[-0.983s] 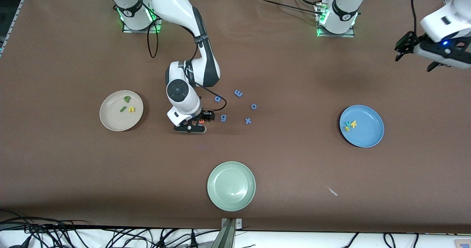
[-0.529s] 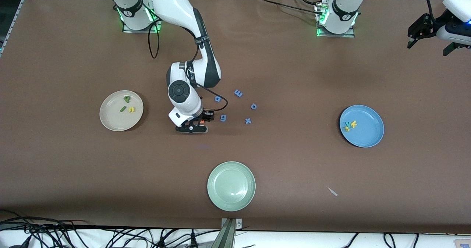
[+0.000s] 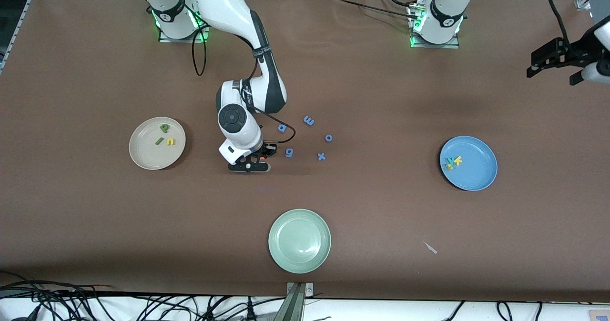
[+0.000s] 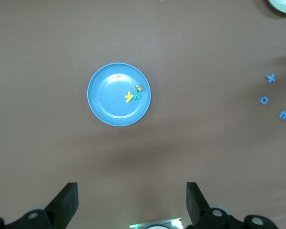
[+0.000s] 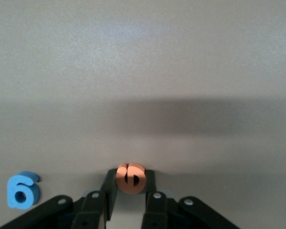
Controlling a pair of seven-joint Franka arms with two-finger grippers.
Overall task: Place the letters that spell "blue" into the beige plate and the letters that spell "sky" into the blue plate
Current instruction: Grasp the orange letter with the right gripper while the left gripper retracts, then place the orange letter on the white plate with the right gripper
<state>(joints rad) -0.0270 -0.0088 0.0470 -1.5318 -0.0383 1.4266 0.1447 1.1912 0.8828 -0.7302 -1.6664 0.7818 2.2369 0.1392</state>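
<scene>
On the table lies the orange "e" (image 3: 261,157) (image 5: 124,184), and my right gripper (image 3: 259,158) (image 5: 130,177) is down around it, both fingers pressing its sides. The beige plate (image 3: 143,158) holds the green "b" (image 3: 164,128), green "l" (image 3: 159,141) and yellow "u" (image 3: 170,142). The blue plate (image 3: 479,174) (image 4: 107,95) holds the teal "y" (image 3: 449,161), yellow "k" (image 3: 457,160) and yellow "s" (image 3: 448,166). My left gripper (image 3: 555,71) (image 4: 131,202) hangs open and empty, high over the bare table at the left arm's end.
Blue letters lie beside the right gripper: "g" (image 3: 289,153) (image 5: 23,190), "p" (image 3: 282,128), "m" (image 3: 309,120), "o" (image 3: 329,137) and "x" (image 3: 321,156). A pale green plate (image 3: 299,240) sits near the front edge. A small white scrap (image 3: 431,248) lies beside it.
My right gripper's fingers have closed in onto the orange "e". The left arm has swung its open gripper about at its end of the table.
</scene>
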